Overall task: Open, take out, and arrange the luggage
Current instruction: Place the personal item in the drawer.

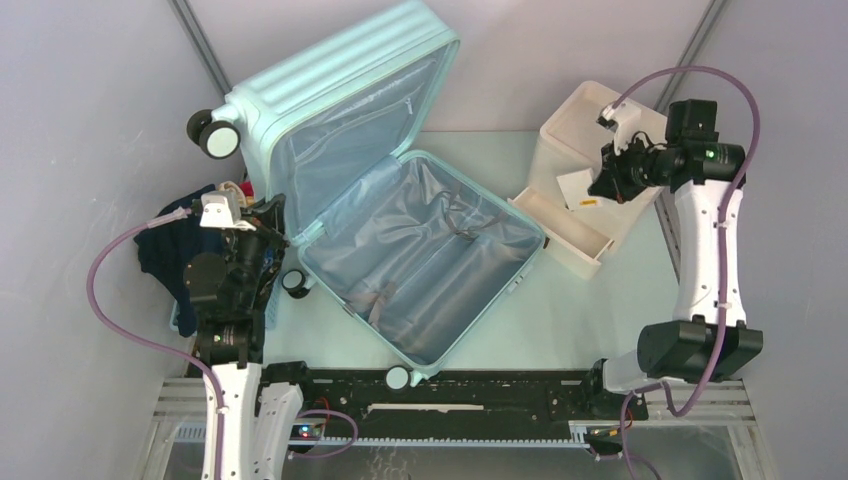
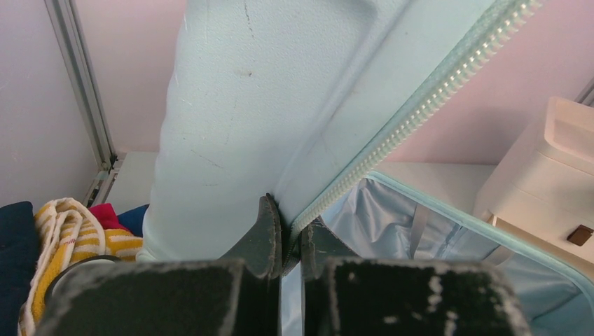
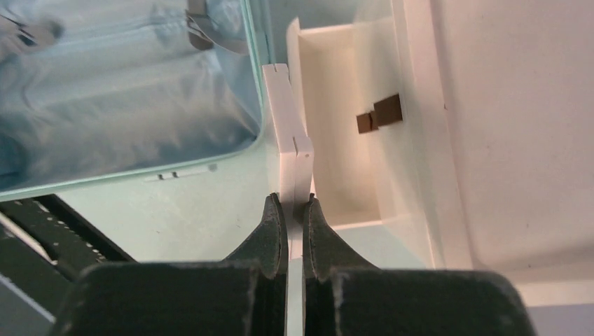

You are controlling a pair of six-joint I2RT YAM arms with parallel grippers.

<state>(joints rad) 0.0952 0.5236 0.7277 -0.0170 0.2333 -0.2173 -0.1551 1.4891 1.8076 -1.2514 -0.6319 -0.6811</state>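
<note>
The pale mint luggage (image 1: 497, 283) lies open on the table, grey-blue lining showing. Its lid (image 1: 330, 95) stands raised at the back left. My left gripper (image 1: 277, 208) is at the lid's left edge. In the left wrist view the gripper (image 2: 288, 231) is shut on the lid's zip rim (image 2: 392, 133), one finger on the shell and one on the lining side. My right gripper (image 1: 602, 188) hangs over the cream box's pulled-out drawer (image 1: 560, 235). It (image 3: 294, 206) is shut on a thin white flat piece (image 3: 288, 126), seen edge-on.
The cream-white box (image 1: 590, 120) with brown tabs (image 3: 378, 115) stands at the back right, its drawer reaching toward the luggage's right corner. A pile of clothes, dark navy (image 1: 165, 245) and yellow-striped (image 2: 70, 234), sits left of my left arm. The luggage wheels (image 1: 212, 135) stick out at the back left.
</note>
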